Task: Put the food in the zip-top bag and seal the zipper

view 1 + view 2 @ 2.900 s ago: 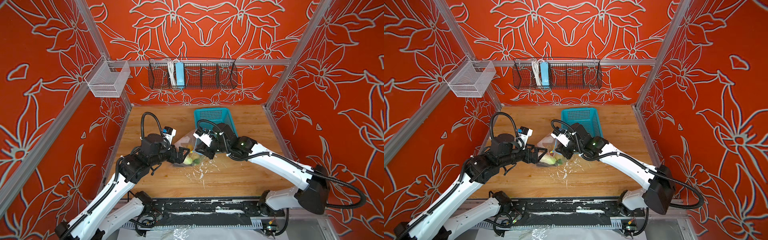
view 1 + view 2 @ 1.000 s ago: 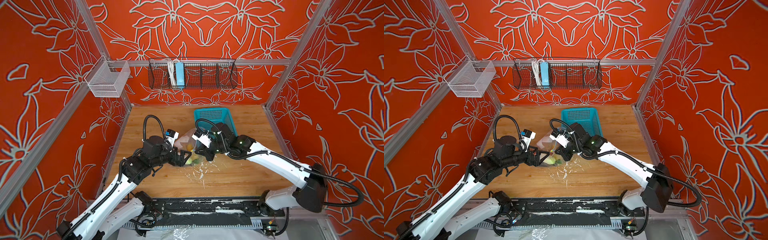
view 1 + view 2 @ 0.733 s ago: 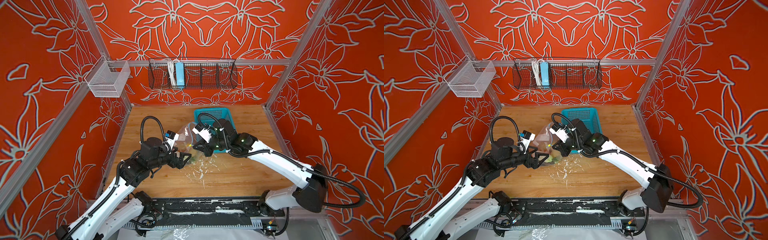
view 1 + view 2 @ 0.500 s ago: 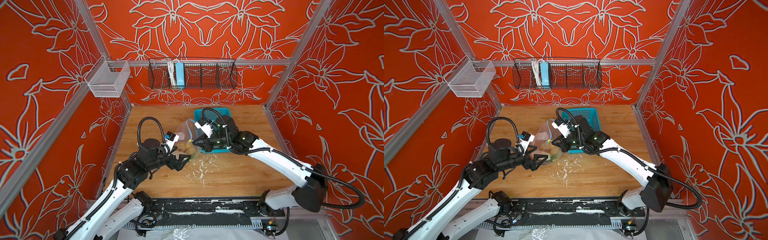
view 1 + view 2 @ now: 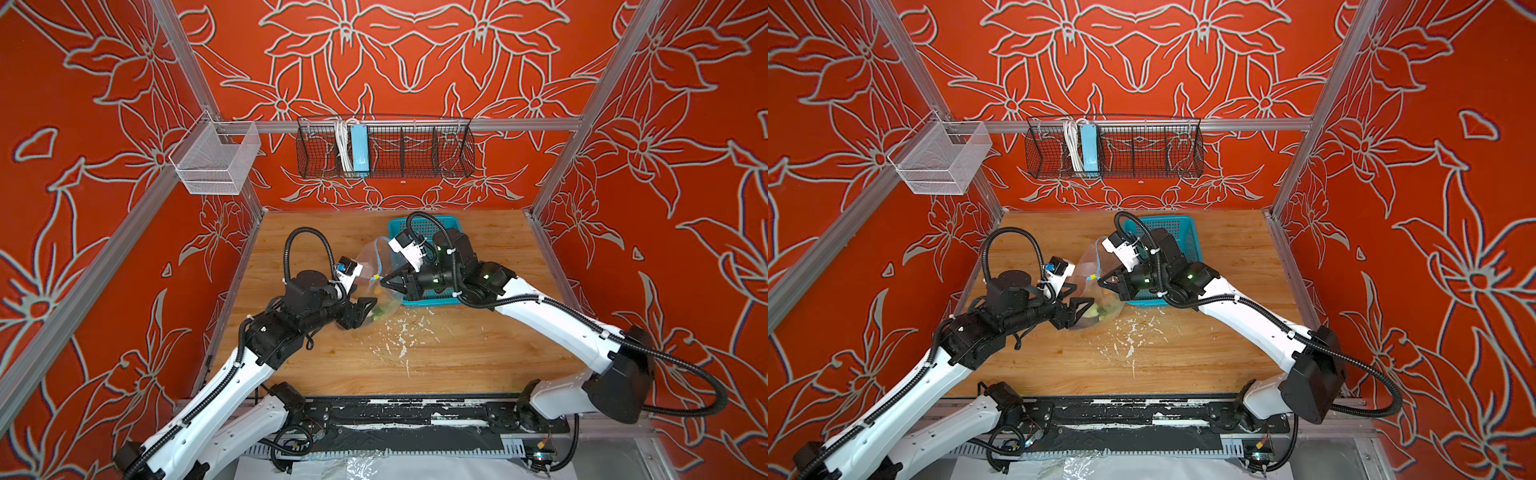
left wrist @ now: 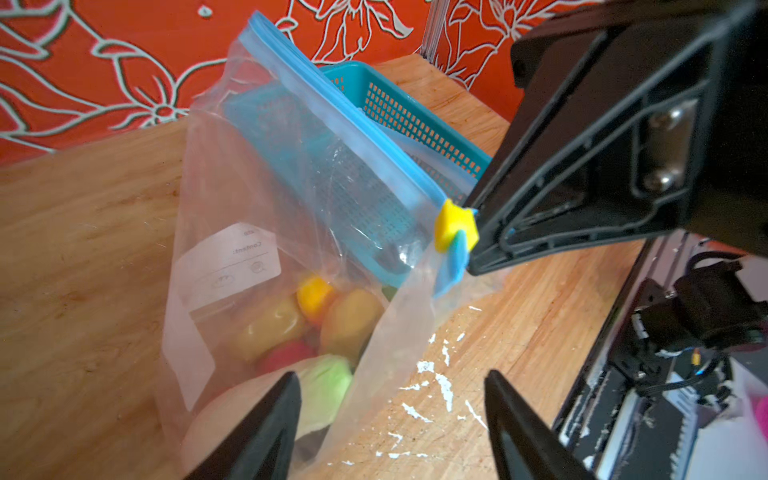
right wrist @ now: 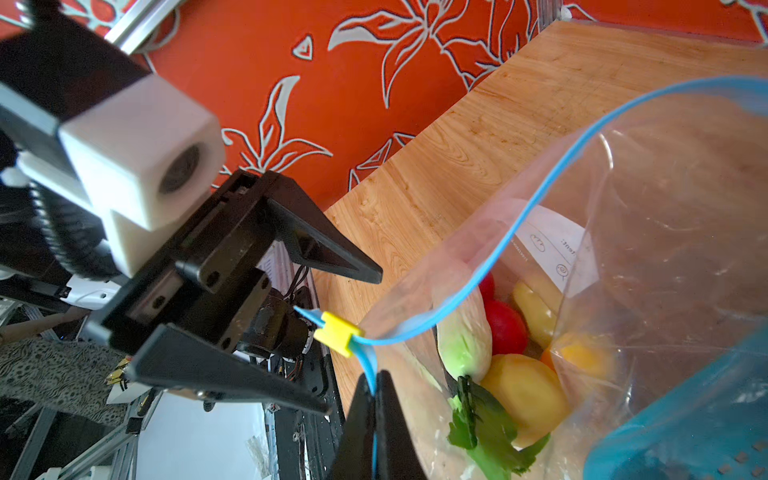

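The clear zip-top bag (image 5: 374,266) (image 5: 1090,262) hangs upright over the table beside the teal basket. My right gripper (image 7: 376,376) (image 5: 384,283) is shut on the light-blue zipper (image 7: 511,232) (image 6: 332,112) just past its yellow tab (image 7: 336,332) (image 6: 455,226). The mouth gapes open. The food lies in the bag's bottom: potatoes (image 7: 523,390), a tomato (image 7: 505,328), a white-green leafy vegetable (image 7: 465,345) (image 6: 328,382) and an orange-yellow fruit (image 6: 313,293). My left gripper (image 6: 390,378) (image 5: 365,313) (image 5: 1079,312) is open low at the bag's near side; the bag's side edge lies between its fingers.
The teal perforated basket (image 5: 432,226) (image 5: 1183,232) (image 6: 415,120) stands right behind the bag, under my right arm. White scuff marks (image 5: 399,332) dot the wooden table in front. A black wire rack (image 5: 386,145) and a clear bin (image 5: 216,160) hang on the walls.
My right gripper has lifted the bag's zipper corner up and back toward the basket, so the bag now hangs upright. My left gripper has moved slightly toward the back.
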Available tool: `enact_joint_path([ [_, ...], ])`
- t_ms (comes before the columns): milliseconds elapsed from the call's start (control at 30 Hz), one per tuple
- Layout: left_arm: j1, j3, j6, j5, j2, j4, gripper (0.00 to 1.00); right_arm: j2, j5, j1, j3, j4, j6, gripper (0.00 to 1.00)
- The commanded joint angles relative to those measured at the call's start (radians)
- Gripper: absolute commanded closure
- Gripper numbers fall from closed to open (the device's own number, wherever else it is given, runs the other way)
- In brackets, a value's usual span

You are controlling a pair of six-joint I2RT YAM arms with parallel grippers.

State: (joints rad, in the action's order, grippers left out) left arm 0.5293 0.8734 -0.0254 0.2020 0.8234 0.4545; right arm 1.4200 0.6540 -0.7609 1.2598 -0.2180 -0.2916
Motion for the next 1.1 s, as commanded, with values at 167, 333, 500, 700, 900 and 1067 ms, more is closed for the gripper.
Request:
enact_joint_path([
  [167, -0.006, 0.075, 0.016, -0.026, 0.032, -0.036, 0.46, 0.02, 0.036, 0.005, -0.009, 0.056, -0.023, 1.0],
  [333, -0.006, 0.087, 0.009, -0.04, 0.036, -0.036, 0.51, 0.029, 0.044, 0.007, -0.01, 0.067, -0.032, 1.0],
  [500, -0.006, 0.093, 0.005, -0.015, 0.055, -0.023, 0.65, 0.033, 0.055, 0.008, -0.011, 0.081, -0.044, 1.0],
  [700, -0.006, 0.08, -0.004, 0.008, 0.056, -0.027, 0.72, 0.036, 0.064, 0.009, -0.005, 0.09, -0.051, 1.0],
  [900, -0.006, 0.085, -0.014, -0.035, 0.037, -0.03, 1.0, 0.038, 0.071, 0.011, -0.003, 0.083, -0.048, 1.0],
  [1067, -0.006, 0.095, 0.001, -0.065, 0.017, -0.025, 1.0, 0.029, 0.027, 0.01, 0.054, -0.053, 0.061, 0.81],
])
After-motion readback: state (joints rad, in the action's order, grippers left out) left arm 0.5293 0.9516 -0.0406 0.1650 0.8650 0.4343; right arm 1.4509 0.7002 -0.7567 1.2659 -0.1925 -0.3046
